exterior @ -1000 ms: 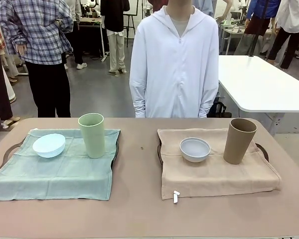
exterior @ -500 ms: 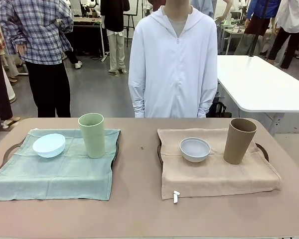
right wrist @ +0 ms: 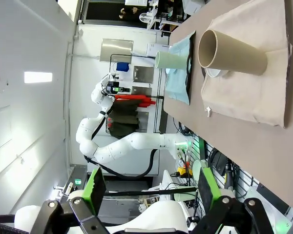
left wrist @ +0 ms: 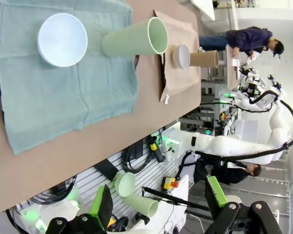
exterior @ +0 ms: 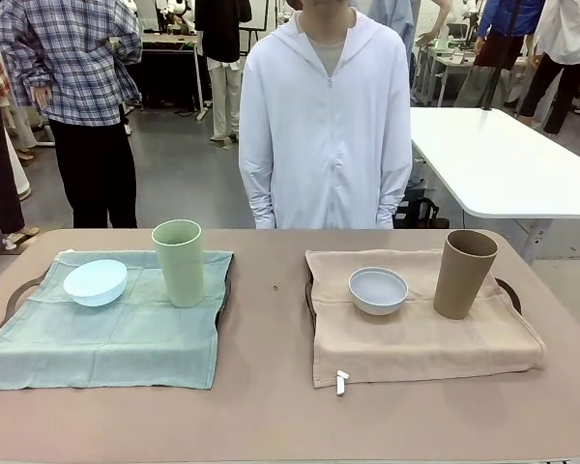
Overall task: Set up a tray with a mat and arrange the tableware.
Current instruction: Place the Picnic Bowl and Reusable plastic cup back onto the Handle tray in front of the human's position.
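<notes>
A pale blue round bowl and tall pale green cup stand empty on the green cloth mat, a white-grey bowl and tan-brown cup on the beige mat over dark trays on the table; the wrist views show the left gripper and right gripper, fingers apart, holding nothing.

Both trays lie almost wholly hidden under their mats. Beyond the right gripper's jaws, the brown cup hides most of the white bowl.
</notes>
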Controlling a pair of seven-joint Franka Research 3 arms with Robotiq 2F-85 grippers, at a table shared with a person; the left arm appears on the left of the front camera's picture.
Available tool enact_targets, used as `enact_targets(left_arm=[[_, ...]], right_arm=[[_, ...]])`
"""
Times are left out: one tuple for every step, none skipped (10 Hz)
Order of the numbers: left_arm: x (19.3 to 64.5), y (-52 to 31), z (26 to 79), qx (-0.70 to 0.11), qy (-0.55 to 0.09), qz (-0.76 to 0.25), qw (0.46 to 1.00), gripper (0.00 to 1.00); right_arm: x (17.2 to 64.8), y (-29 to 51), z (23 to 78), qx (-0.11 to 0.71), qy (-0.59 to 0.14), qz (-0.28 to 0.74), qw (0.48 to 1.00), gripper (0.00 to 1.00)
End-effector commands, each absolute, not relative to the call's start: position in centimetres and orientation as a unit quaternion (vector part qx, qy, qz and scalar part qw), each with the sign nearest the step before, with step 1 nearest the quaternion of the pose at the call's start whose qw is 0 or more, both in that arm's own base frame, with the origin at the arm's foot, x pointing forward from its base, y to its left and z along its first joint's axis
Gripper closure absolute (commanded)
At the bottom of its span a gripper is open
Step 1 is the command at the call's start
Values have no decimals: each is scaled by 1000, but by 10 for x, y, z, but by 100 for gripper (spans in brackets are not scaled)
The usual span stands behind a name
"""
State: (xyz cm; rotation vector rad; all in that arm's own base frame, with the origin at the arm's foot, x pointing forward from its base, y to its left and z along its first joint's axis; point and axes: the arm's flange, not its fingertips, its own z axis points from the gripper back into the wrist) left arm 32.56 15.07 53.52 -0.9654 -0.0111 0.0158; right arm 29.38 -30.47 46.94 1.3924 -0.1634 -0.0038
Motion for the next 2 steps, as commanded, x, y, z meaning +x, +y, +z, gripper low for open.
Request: enact_targets(left_arm=[[322,150,535,-468,-9,7,884,0],[322,150,535,-468,-9,7,884,0]], right_arm=[[293,-306,467,642,-79,0,763,0],[293,-306,467,642,-79,0,763,0]])
